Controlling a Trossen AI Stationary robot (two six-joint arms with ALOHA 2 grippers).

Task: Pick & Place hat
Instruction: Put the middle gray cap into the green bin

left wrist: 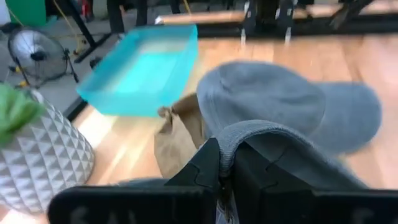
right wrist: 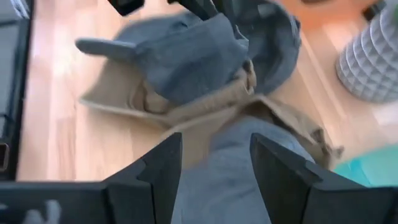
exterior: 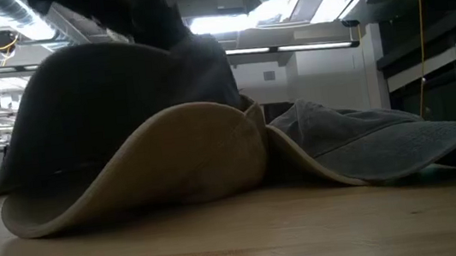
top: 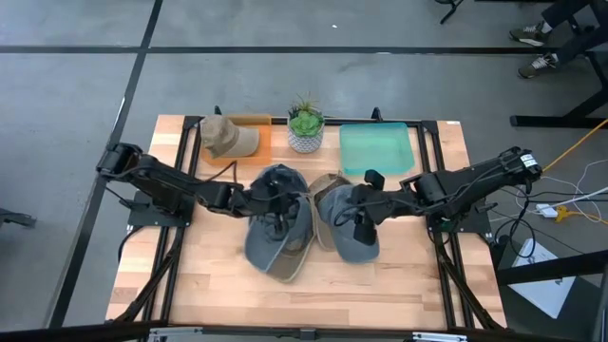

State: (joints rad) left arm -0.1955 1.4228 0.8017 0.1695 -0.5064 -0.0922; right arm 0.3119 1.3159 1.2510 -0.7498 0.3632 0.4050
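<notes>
— At mid-table, where did you find the left gripper (top: 269, 197)?
— You saw it pinched tight on the blue-grey hat (top: 277, 237).
— And the right gripper (top: 359, 211)?
— Spread apart over the second grey hat (top: 353, 239), which touched the first.

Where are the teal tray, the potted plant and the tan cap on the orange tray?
teal tray (top: 376, 150), high view, on its bare floor.
potted plant (top: 305, 139), high view, on the white pot under the leaves.
tan cap (top: 226, 139), high view, on its crown.
</notes>
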